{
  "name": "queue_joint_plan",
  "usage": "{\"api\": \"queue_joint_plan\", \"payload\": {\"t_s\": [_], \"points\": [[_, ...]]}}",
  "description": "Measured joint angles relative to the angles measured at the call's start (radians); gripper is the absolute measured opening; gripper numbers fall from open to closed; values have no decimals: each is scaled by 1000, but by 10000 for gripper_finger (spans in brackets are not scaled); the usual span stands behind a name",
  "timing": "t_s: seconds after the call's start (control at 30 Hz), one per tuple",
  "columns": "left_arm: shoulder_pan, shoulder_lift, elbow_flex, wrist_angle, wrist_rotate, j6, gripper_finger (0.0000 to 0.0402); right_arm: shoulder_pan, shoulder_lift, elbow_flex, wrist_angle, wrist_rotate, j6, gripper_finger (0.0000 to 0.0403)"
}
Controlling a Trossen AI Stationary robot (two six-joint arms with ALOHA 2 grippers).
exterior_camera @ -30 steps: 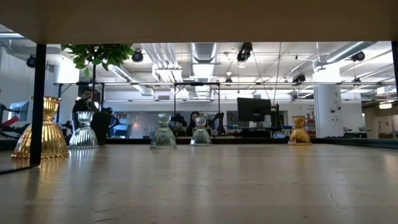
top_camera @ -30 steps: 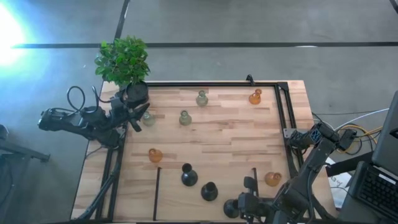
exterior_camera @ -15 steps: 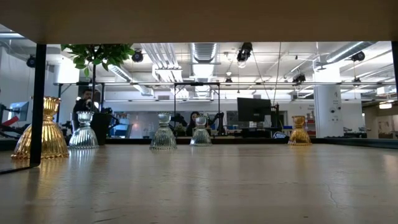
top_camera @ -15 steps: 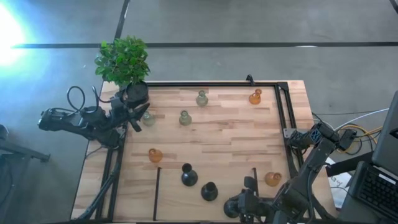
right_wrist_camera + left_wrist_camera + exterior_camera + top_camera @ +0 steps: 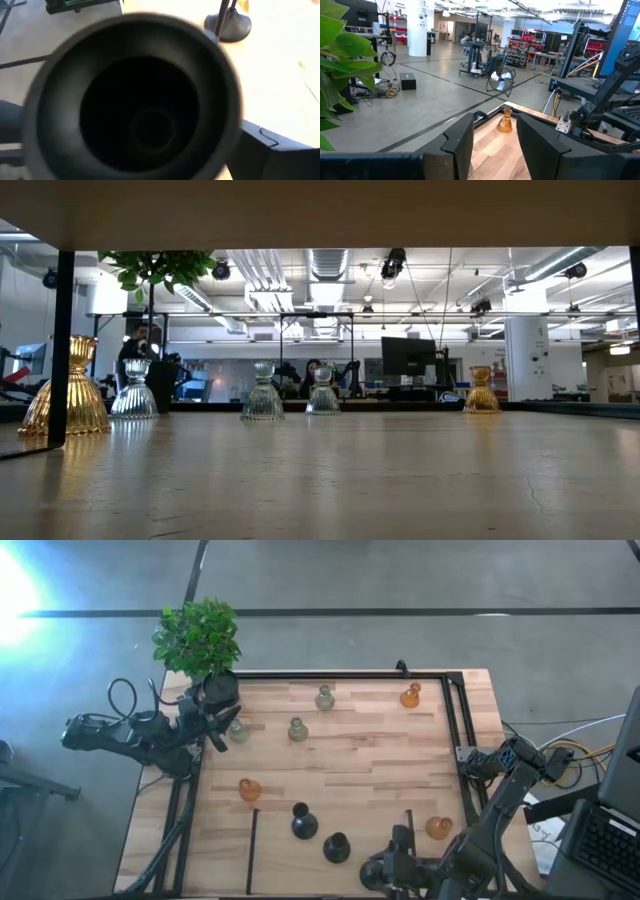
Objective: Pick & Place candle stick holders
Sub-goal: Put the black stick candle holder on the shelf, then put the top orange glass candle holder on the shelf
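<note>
From above, my left pincer (image 5: 218, 728) sits at the table's (image 5: 360, 765) left edge by the potted plant (image 5: 198, 638), just beside a pale holder (image 5: 238, 730). Its wrist camera adds what the top view hides: the two fingers (image 5: 460, 140) stand apart with nothing between them, and a far amber holder (image 5: 505, 121) shows through the gap. My right pincer (image 5: 390, 868) hovers at the near edge. Its wrist camera sees a dark hollow round shape (image 5: 135, 105) up close, while that pincer is opening. The overhead also shows two more pale holders (image 5: 297, 729) mid-table and toward the far edge, an amber one (image 5: 249, 789) on the left, another (image 5: 438, 828) by the right rail, and two black holders (image 5: 304, 824) near the front. The table-level camera shows no arm, only a row of ribbed holders (image 5: 263, 392).
</note>
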Motion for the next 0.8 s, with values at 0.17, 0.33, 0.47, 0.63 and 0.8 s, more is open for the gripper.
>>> {"api": "queue_joint_plan", "payload": {"t_s": [0.17, 0.33, 0.47, 0.63, 0.8], "points": [[0, 0, 0, 0, 0, 0, 154, 0, 0, 0, -13, -2, 0, 296], [0, 0, 0, 0, 0, 0, 154, 0, 0, 0, -28, -47, 17, 303], [0, 0, 0, 0, 0, 0, 154, 7, -6, 0, -35, -86, 23, 295], [0, 0, 0, 0, 0, 0, 154, 27, -11, 0, -47, -88, 42, 287], [0, 0, 0, 0, 0, 0, 154, 56, -15, 0, -119, -87, 109, 286]]}}
